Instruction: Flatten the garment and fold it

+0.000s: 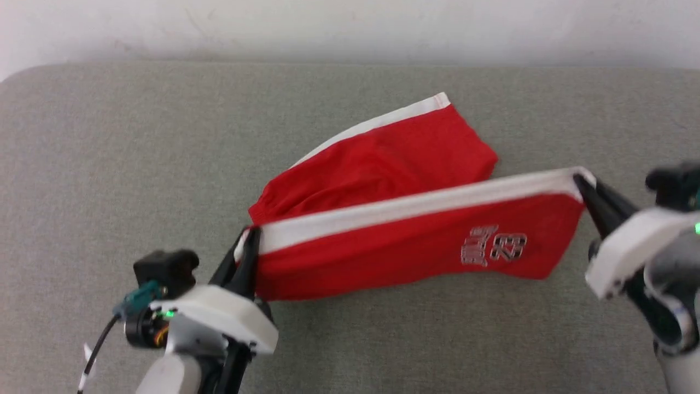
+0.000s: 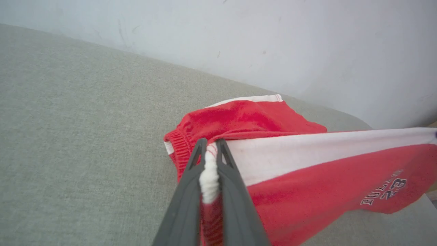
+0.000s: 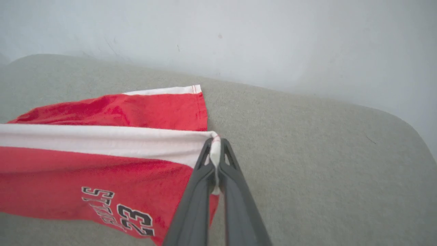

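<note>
The red garment (image 1: 394, 241) hangs stretched between my two grippers above the grey cushion, its white band along the top edge and the "BULLS 23" print (image 1: 495, 246) facing me sideways. My left gripper (image 1: 249, 241) is shut on the band's left corner, and the left wrist view shows the white edge pinched between its fingers (image 2: 184, 205). My right gripper (image 1: 581, 183) is shut on the band's right corner (image 3: 215, 150). The other leg of the garment (image 1: 383, 153) trails back onto the cushion, partly crumpled, with its own white band (image 1: 383, 123) at the far edge.
The grey fabric cushion (image 1: 109, 164) spans the whole work area, with a rounded far-left corner. A pale wall (image 1: 350, 27) rises right behind its back edge. Open cushion surface lies left, right and in front of the garment.
</note>
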